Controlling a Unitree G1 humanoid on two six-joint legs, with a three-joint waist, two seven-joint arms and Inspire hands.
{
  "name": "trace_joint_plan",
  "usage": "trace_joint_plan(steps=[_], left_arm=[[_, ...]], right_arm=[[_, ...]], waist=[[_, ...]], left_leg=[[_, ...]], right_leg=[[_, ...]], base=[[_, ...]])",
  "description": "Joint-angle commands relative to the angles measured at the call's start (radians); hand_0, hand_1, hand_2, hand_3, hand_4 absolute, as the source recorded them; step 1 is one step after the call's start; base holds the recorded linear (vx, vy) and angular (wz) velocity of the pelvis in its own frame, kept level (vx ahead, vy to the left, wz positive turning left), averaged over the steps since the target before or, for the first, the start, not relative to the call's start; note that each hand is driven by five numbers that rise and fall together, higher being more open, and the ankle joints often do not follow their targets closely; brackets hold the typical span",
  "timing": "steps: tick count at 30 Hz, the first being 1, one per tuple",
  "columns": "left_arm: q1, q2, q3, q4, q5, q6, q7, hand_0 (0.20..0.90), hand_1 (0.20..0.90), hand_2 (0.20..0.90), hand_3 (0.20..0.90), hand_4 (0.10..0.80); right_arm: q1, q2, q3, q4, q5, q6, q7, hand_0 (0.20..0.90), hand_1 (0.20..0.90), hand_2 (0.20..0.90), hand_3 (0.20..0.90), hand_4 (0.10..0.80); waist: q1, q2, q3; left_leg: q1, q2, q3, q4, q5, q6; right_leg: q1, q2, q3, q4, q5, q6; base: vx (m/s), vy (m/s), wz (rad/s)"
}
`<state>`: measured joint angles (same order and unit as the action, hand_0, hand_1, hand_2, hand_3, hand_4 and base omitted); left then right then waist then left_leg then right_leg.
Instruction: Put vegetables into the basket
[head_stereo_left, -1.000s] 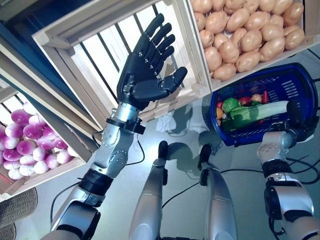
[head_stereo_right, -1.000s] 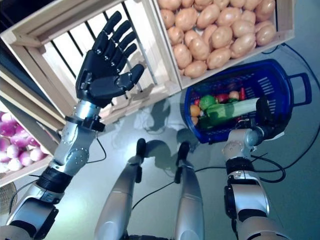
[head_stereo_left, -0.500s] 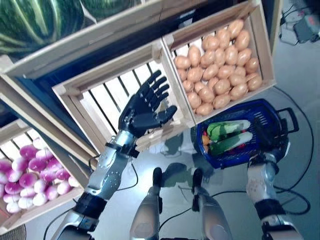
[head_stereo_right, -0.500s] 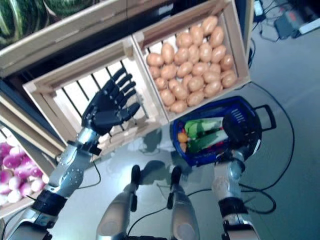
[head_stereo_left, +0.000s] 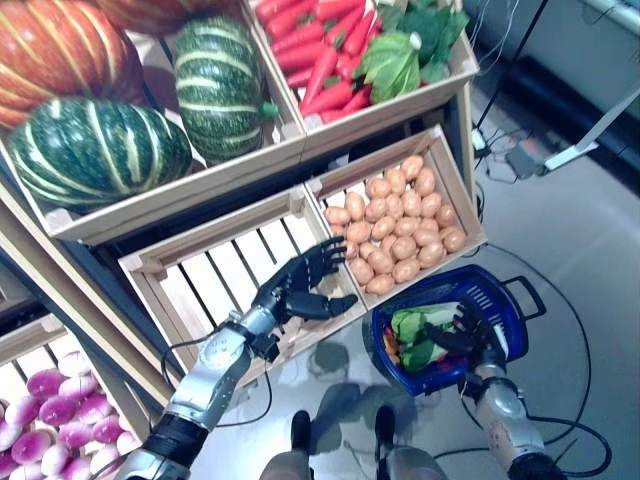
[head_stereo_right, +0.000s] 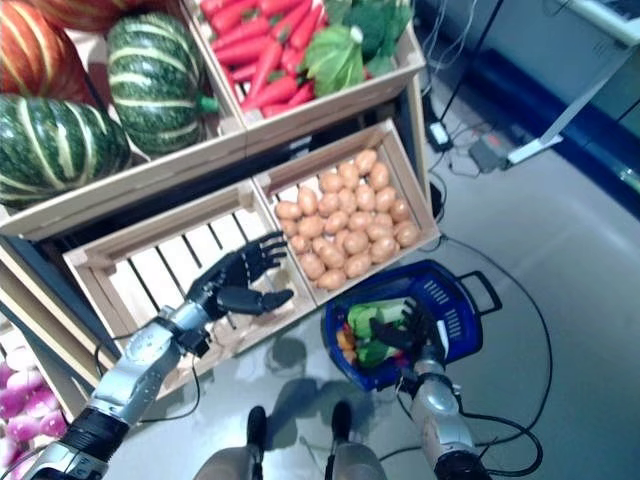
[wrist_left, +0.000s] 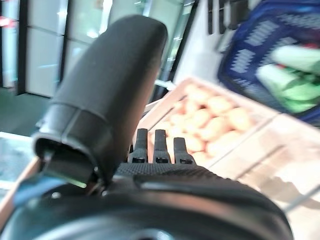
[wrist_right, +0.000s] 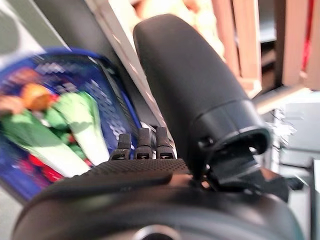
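Since a second ago the head camera has swung upward, so pumpkins (head_stereo_left: 95, 150) and carrots (head_stereo_left: 315, 50) on the upper shelf now show; that is a shift of view, not of goods. Left hand (head_stereo_left: 300, 295) has stayed raised before the empty slatted crate (head_stereo_left: 215, 275), fingers apart and straight, thumb out, holding nothing. Right hand (head_stereo_left: 470, 335) hangs at the blue basket (head_stereo_left: 495, 300), which stands on the floor just beside the potato crate (head_stereo_left: 395, 230); its fingers spread over the contents and appear relaxed, gripping nothing. Vegetables in basket (head_stereo_left: 415, 335) include green and white leek-like pieces, plus red and orange items beneath. Judgement: loading is well along, and the next pick likely comes from the potatoes or upper shelf. Risks: the left hand reaching into the bare crate finds nothing; the right hand, lifted carelessly, could catch the basket rim and tip it, or drag a leek out.
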<state>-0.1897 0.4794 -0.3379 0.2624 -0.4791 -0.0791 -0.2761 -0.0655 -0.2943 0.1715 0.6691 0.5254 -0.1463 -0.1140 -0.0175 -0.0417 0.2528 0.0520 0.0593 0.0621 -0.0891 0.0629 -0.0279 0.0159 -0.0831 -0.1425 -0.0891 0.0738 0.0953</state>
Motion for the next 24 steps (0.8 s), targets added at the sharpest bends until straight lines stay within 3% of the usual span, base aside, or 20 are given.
trace_joint_plan(steps=[1,9,14,24], left_arm=[[-0.003,-0.034,-0.058,0.090,0.092,-0.054,-0.037,0.900,0.900,0.900,0.900,0.800],[-0.014,-0.100,-0.123,0.356,0.279,0.009,0.014,0.900,0.900,0.900,0.900,0.800],[0.002,-0.127,-0.112,0.483,0.354,0.044,0.031,0.900,0.900,0.900,0.900,0.800],[0.064,-0.145,-0.044,0.667,0.420,0.106,0.098,0.900,0.900,0.900,0.900,0.800]], right_arm=[[0.039,-0.037,0.030,0.096,0.001,0.016,0.127,0.900,0.900,0.900,0.900,0.800],[0.023,0.023,0.063,0.301,0.004,0.113,0.120,0.900,0.900,0.900,0.900,0.800],[0.022,0.040,0.074,0.337,-0.014,0.156,0.105,0.900,0.900,0.900,0.900,0.800],[0.014,0.044,0.096,0.334,-0.048,0.152,0.127,0.900,0.900,0.900,0.900,0.800]], waist=[[-0.003,0.007,-0.132],[-0.010,0.017,-0.146],[-0.011,0.017,-0.150],[-0.003,0.025,-0.148]], left_leg=[[-0.007,0.043,0.029,0.002,-0.021,-0.050],[0.029,0.053,0.048,0.002,-0.038,-0.047],[0.039,0.052,0.049,0.002,-0.042,-0.046],[0.032,0.050,0.034,0.002,-0.040,-0.047]], right_leg=[[0.048,-0.033,-0.036,0.008,0.002,0.027],[0.074,-0.034,-0.031,0.007,-0.011,0.035],[0.084,-0.034,-0.023,0.004,-0.015,0.037],[0.082,-0.038,-0.019,0.002,-0.020,0.036]], base=[[0.076,0.007,-0.02],[0.045,0.016,-0.10],[0.013,0.005,-0.01],[0.000,0.000,0.00]])
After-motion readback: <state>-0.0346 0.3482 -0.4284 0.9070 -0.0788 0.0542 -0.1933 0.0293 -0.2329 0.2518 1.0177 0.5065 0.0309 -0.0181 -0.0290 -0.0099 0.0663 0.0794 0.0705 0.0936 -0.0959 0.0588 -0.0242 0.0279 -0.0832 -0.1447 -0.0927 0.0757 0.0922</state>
